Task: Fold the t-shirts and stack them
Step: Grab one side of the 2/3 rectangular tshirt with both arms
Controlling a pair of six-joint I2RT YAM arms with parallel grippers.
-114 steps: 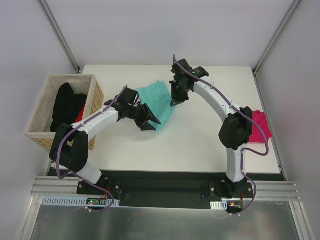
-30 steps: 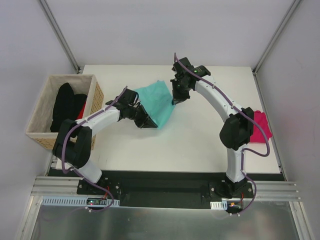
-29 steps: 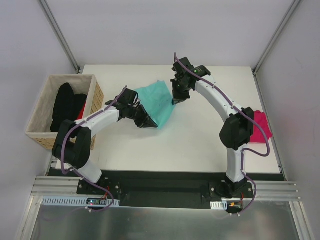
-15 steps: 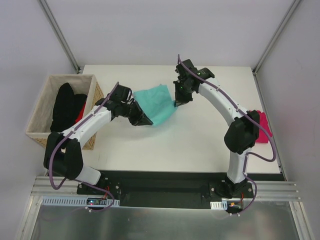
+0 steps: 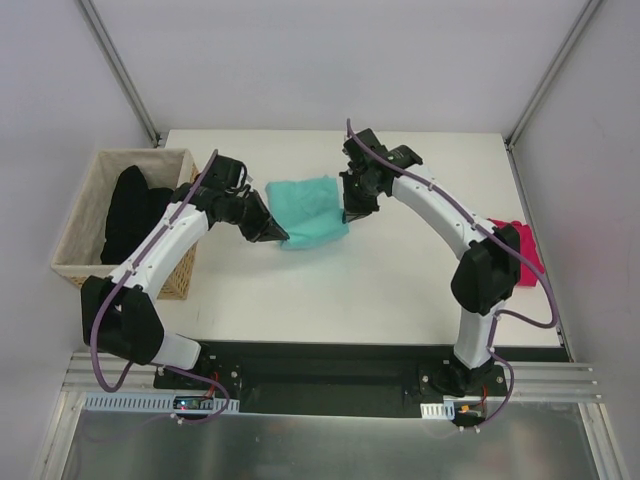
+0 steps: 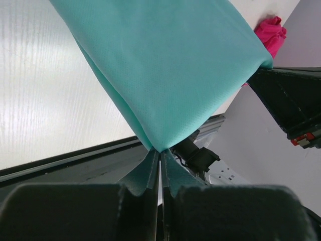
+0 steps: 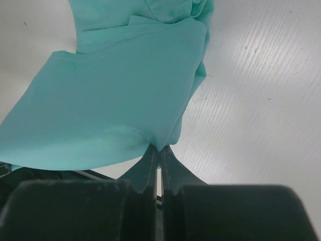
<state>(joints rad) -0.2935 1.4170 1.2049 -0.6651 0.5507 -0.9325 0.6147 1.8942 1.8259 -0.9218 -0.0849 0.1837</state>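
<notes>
Table (image 5: pixel 400 290): white top, faint grain, fills mid of top view.
Walls (image 5: pixel 330 60): plain pale grey, back + both sides.
Posts (image 5: pixel 120 72): alu struts, slant up from table's far corners.
Basket (image 5: pixel 140 152): wicker w/ cloth liner, at table's left edge; dark clothes (image 5: pixel 130 210) inside.
Front: black base plate (image 5: pixel 330 365) btw alu rails (image 5: pixel 110 375); brushed metal sheet (image 5: pixel 320 445) nearest cam.
Light: even, soft, weak shadows.

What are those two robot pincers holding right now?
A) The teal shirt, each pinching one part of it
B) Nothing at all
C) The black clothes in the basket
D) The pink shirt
A: the left pincer and the right pincer are each shut on an edge of the teal shirt, while the pink shirt lies off to the side with no pincer on it.
</notes>
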